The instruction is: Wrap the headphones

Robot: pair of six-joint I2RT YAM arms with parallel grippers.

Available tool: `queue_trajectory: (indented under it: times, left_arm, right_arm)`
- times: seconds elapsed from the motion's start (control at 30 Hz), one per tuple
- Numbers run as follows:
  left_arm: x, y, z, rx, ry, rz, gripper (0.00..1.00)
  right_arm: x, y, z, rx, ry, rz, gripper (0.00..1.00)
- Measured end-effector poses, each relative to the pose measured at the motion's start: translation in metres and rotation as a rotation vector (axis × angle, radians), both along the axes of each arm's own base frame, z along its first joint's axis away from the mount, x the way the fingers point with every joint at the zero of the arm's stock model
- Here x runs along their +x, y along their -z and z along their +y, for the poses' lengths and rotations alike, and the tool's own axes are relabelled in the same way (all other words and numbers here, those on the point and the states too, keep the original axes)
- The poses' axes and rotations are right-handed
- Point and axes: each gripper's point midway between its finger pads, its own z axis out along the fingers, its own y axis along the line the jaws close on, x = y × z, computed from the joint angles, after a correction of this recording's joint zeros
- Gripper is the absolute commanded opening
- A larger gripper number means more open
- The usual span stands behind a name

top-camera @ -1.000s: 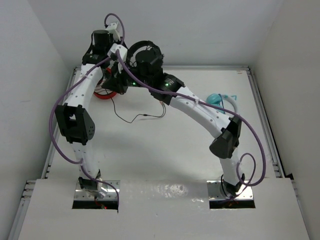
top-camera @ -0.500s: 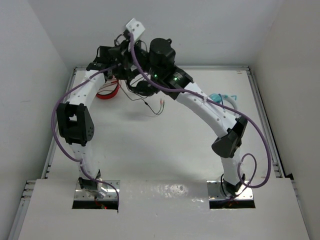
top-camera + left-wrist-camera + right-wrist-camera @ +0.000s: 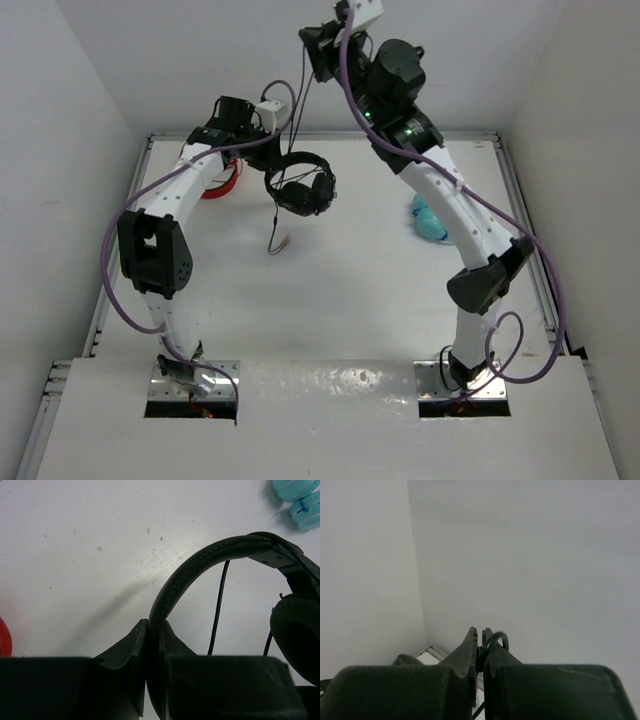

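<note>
The black headphones (image 3: 300, 186) hang above the table at the back, ear cups down. My left gripper (image 3: 280, 140) is shut on their padded headband (image 3: 200, 565), which is pinched between the fingertips of the left gripper (image 3: 155, 627). One ear cup (image 3: 300, 635) shows at the right of that view. My right gripper (image 3: 310, 46) is raised high against the back wall and is shut on the thin dark cable (image 3: 495, 639), which loops out between the tips of the right gripper (image 3: 480, 632). The cable (image 3: 276, 215) drops past the headphones to its plug end (image 3: 285, 243).
Red headphones (image 3: 225, 180) lie at the back left under my left arm. Light blue headphones (image 3: 430, 220) lie at the right, partly under my right arm, and show as light blue headphones (image 3: 299, 500) in the left wrist view. White walls close in three sides.
My right gripper has swung up and to the right with the cable, pulling it off the table. The headphones now hang lower and further right from my left gripper.
</note>
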Motion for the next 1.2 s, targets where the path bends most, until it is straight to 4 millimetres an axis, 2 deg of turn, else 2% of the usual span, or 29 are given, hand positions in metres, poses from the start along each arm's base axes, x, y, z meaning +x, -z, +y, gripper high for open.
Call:
queue_trajectory:
  times: [0.17, 0.3, 0.4, 0.53, 0.67, 0.87, 1.0, 1.07, 1.2]
  left_arm:
    - [-0.006, 0.013, 0.009, 0.106, 0.008, -0.028, 0.0]
    - [0.007, 0.002, 0.025, 0.182, -0.081, -0.113, 0.0]
    - [0.026, -0.022, 0.042, 0.249, -0.177, -0.233, 0.0]
    - [0.047, -0.044, 0.064, 0.345, -0.271, -0.361, 0.0]
    - [0.06, -0.058, 0.078, 0.494, -0.305, -0.482, 0.0]
    - [0.06, -0.051, 0.084, 0.704, -0.298, -0.578, 0.0]
    - [0.059, -0.051, 0.083, 0.753, -0.258, -0.593, 0.0]
    - [0.057, -0.05, 0.079, 0.744, -0.222, -0.577, 0.0]
    - [0.047, -0.05, 0.064, 0.676, -0.118, -0.529, 0.0]
  right_arm:
    - [-0.007, -0.02, -0.049, 0.016, 0.06, 0.018, 0.0]
    - [-0.031, -0.023, -0.073, -0.012, 0.015, 0.088, 0.0]
    - [-0.058, -0.022, -0.068, -0.027, -0.097, 0.136, 0.0]
    - [-0.095, -0.02, -0.046, -0.006, -0.319, 0.209, 0.0]
    - [-0.109, -0.004, -0.027, 0.012, -0.47, 0.315, 0.0]
    - [-0.114, 0.021, -0.002, 0.012, -0.629, 0.462, 0.0]
    - [-0.11, 0.038, -0.008, -0.019, -0.608, 0.517, 0.0]
    - [-0.095, 0.043, -0.026, -0.011, -0.547, 0.53, 0.0]
    - [-0.047, 0.043, -0.086, 0.06, -0.347, 0.537, 0.0]
